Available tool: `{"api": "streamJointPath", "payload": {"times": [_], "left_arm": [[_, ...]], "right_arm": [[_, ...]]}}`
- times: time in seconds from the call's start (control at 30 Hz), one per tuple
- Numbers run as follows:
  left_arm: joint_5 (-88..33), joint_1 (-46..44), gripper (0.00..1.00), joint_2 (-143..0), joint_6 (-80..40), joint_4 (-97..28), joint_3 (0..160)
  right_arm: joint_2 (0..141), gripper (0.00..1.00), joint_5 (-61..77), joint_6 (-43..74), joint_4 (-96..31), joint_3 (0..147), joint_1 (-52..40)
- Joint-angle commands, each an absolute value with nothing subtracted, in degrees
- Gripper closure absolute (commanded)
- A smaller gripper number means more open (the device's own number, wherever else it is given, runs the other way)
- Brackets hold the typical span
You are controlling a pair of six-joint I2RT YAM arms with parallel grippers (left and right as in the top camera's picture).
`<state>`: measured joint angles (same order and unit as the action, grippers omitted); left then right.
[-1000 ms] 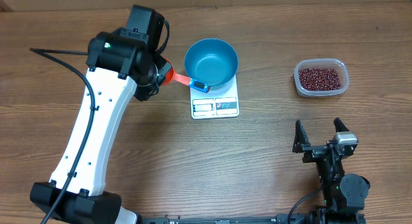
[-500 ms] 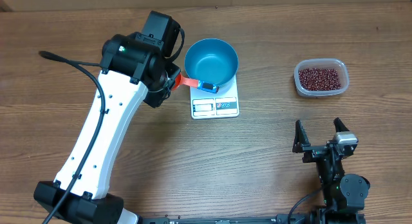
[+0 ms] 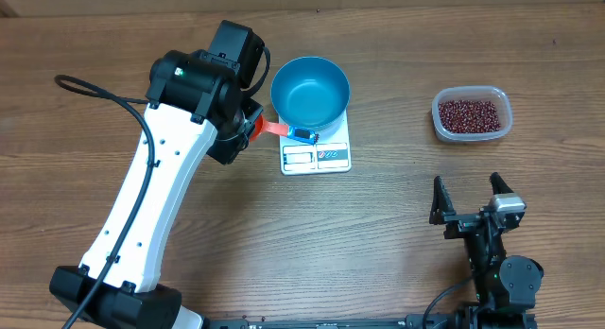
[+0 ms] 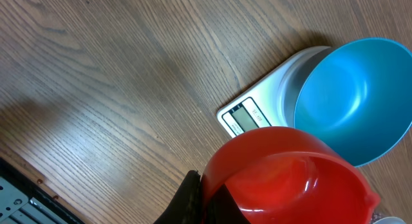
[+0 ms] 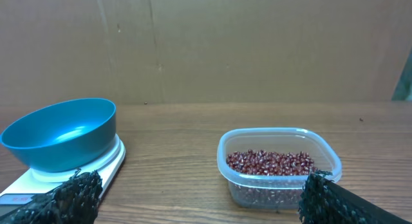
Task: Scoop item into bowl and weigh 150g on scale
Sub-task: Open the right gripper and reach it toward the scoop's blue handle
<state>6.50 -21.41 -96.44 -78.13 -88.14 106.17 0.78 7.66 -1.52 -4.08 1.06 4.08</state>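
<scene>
Two grippers: the left gripper (image 3: 251, 126) is clamped on a red scoop (image 4: 283, 179) beside the bowl (image 3: 310, 90) on the scale (image 3: 317, 156), the right gripper (image 3: 466, 187) spread wide, empty. The beans (image 3: 470, 112) lie in a clear tub (image 3: 507, 121); the scale's markings are unreadable.

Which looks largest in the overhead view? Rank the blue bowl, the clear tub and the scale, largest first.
1. blue bowl and clear tub: nearly alike. The bowl sits higher, nearer the camera, so I won't rank them.
2. scale: smallest as seen, though partly hidden under the bowl.

Bowl (image 3: 310, 88) looks smooth glossy plastic, tub (image 3: 473, 89) clear plastic, table (image 3: 378, 234) matt grained wood.
</scene>
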Motion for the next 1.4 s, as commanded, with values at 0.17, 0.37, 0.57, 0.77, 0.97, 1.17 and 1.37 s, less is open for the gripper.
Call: {"api": "streamJointPath", "payload": {"times": [0.17,0.37,0.57,0.77,0.97,1.17,1.37], "left_arm": [[7.46,-21.93,0.96,-96.16,-79.96,-88.47,106.87],[7.27,-21.93,0.96,-96.16,-80.18,-89.19,106.87],[7.2,-21.93,0.96,-96.16,-81.25,-90.67,106.87],[7.2,-21.93,0.96,-96.16,-81.23,-91.15,106.87],[7.22,-21.93,0.96,-96.18,-81.25,-91.09,106.87],[7.16,-21.93,0.96,-96.18,-81.49,-91.09,106.87],[7.03,-21.93,0.96,-96.18,-81.47,-91.48,106.87]], "right_arm": [[0.27,0.0,22.11,4.34,-3.05,0.49,3.81],[0.27,0.0,27.33,15.4,-3.38,0.89,3.81],[0.27,0.0,27.75,18.26,-3.33,4.27,3.81],[0.71,0.0,26.46,17.91,-11.0,11.42,3.81],[4.49,0.0,23.62,17.76,-13.87,16.71,3.81],[14.68,0.0,24.58,18.04,-14.35,21.39,3.81],[30.55,0.0,29.74,18.02,-15.57,30.3,3.81]]}}
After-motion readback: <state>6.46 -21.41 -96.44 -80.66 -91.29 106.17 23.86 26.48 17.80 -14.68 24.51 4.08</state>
